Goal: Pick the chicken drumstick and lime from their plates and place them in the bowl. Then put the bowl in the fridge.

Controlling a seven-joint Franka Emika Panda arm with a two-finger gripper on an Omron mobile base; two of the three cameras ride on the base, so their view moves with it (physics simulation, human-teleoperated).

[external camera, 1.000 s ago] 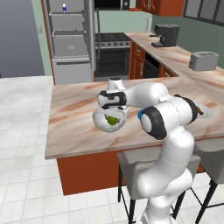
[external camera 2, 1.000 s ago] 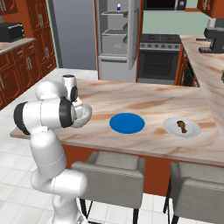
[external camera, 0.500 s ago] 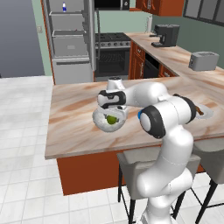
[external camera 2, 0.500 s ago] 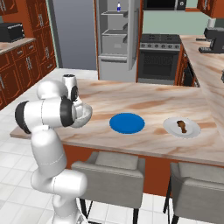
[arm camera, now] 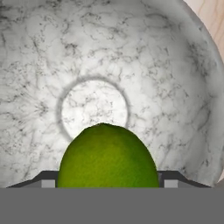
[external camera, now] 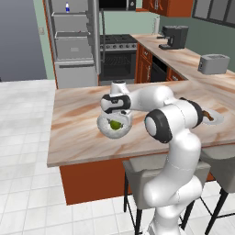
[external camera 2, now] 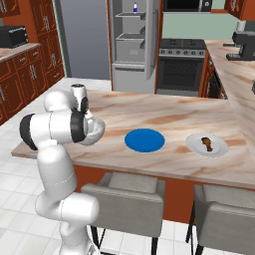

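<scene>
Right now the small round yellow-green lime (arm camera: 107, 156) is sitting directly between the tips of the two-finger gripper (arm camera: 107, 181) in the hand view, with the deep whitish-grey speckled stone-like bowl (arm camera: 175, 87) spreading out beyond it. The gripper's jaws are standing wide apart on either side of the fruit; they are pressing it, and the tips are showing as thin dark slivers at the lime's flanks. In the left base view the lime (external camera: 114, 124) is held above the bottom of the bowl (external camera: 104, 130), right under the gripper (external camera: 118, 114), which is pointing down into the bowl near the front part of the marbled worktop (external camera: 78, 124).

The relation that matters next is sideways along the worktop. Going by the right base view, the bowl (external camera 2: 95, 132) is at the arm's end of the worktop (external camera 2: 164, 112), the flat bright blue plate (external camera 2: 144, 140) is lying bare just past it, and further along sits the pale white-grey plate (external camera 2: 219, 149) carrying the small brown chicken drumstick (external camera 2: 206, 143), well apart from the gripper. Its long axis seems to be running slantwise across the plate, though it is too small to read the bone end. Farthest off, the tall grey steel fridge (external camera 2: 133, 47) is standing open across the floor.
</scene>
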